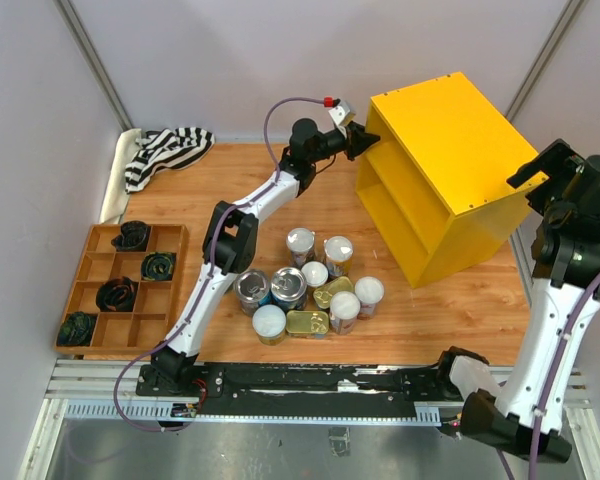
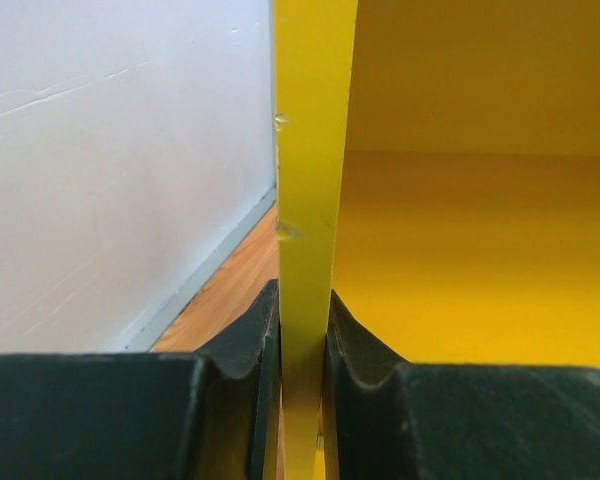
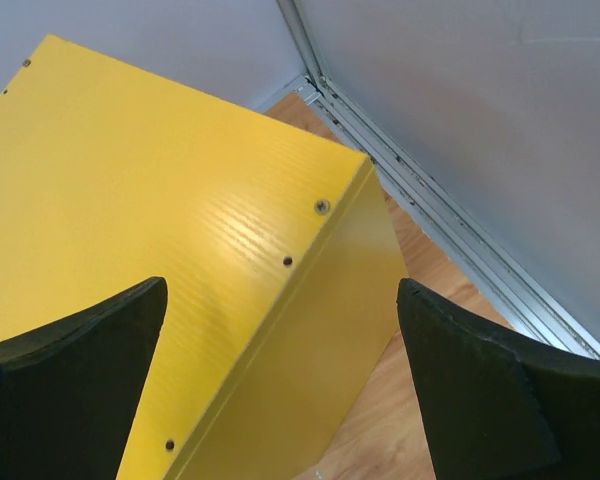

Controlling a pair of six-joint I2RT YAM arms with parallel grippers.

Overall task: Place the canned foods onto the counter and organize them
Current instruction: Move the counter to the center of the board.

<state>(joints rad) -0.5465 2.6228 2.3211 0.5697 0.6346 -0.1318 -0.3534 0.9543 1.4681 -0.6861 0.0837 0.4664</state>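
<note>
Left gripper [image 2: 302,335] clamped on panel edge of yellow cabinet [image 1: 450,130]; right gripper [image 3: 282,300] spread wide, empty, frame right. Risk: the thin-edge grip slips and the yellow cabinet topples toward cans [image 1: 310,285].

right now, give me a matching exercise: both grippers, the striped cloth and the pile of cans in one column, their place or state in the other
1 left gripper
2 right gripper
3 black-and-white striped cloth
4 cluster of white-lidded and silver-topped cans

a open above the bright yellow box-shaped cabinet
b far left corner of the wooden table
c shut on a panel edge of the cabinet
d middle of the table, near side of the cabinet

Pairs: 1-c, 2-a, 3-b, 4-d
</note>
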